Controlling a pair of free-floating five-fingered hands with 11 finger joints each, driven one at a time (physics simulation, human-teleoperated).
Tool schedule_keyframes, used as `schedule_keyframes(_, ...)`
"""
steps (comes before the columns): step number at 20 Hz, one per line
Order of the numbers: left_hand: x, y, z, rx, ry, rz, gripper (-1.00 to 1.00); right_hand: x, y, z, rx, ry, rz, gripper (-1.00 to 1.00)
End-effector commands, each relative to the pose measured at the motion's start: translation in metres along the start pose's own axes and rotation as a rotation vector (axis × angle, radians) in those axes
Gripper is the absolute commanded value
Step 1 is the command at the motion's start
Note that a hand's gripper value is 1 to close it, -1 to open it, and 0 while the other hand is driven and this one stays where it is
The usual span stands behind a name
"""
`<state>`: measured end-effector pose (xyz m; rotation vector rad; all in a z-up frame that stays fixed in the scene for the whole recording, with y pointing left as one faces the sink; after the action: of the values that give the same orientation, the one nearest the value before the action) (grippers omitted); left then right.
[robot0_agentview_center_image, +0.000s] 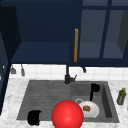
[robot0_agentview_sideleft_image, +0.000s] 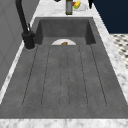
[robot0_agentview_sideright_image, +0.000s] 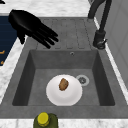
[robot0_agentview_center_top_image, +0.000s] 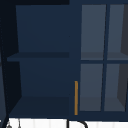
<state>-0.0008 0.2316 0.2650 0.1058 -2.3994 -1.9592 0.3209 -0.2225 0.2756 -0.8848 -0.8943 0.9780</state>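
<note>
My right hand (robot0_agentview_center_image: 95, 87) hovers over the drainboard. In the right side view the right hand (robot0_agentview_sideright_image: 27, 22) is open, with straight spread fingers above the drainboard, and holds nothing. In the basin lies a white plate (robot0_agentview_center_image: 94, 111) (robot0_agentview_sideright_image: 55, 96) (robot0_agentview_sideleft_image: 57, 42) carrying a small brown piece of food (robot0_agentview_center_image: 86, 108) (robot0_agentview_sideright_image: 63, 84). A big red ball (robot0_agentview_center_image: 67, 115) shows in front of the sink, left of the plate. My left hand (robot0_agentview_center_image: 34, 117) is a dark shape at the front left corner of the drainboard (robot0_agentview_center_image: 45, 95).
A black faucet (robot0_agentview_center_image: 67, 77) (robot0_agentview_sideright_image: 100, 37) (robot0_agentview_sideleft_image: 27, 37) stands behind the sink. An olive bottle (robot0_agentview_center_image: 121, 96) (robot0_agentview_sideright_image: 45, 120) (robot0_agentview_sideleft_image: 69, 7) is on the counter to the right. Above, the wall cabinet's left part stands open beside an orange door handle (robot0_agentview_center_image: 76, 45) (robot0_agentview_center_top_image: 76, 97).
</note>
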Motion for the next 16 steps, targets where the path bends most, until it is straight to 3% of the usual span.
schedule_keyframes(1, 0.0, 0.0, 0.0, 0.0, 0.0, 0.0, 0.0, -0.001, 0.003, -0.001, 0.022, -0.095, 0.038, -1.0)
schedule_keyframes(12, 0.0, 0.0, 0.0, 0.0, 0.0, 0.0, 0.0, -0.006, 0.017, -0.011, 0.048, -0.34, 0.048, -1.0)
schedule_keyframes(16, 0.0, 0.0, 0.0, 0.0, 0.0, 0.0, 0.0, -0.007, 0.019, -0.01, 0.037, -0.327, 0.017, -1.0)
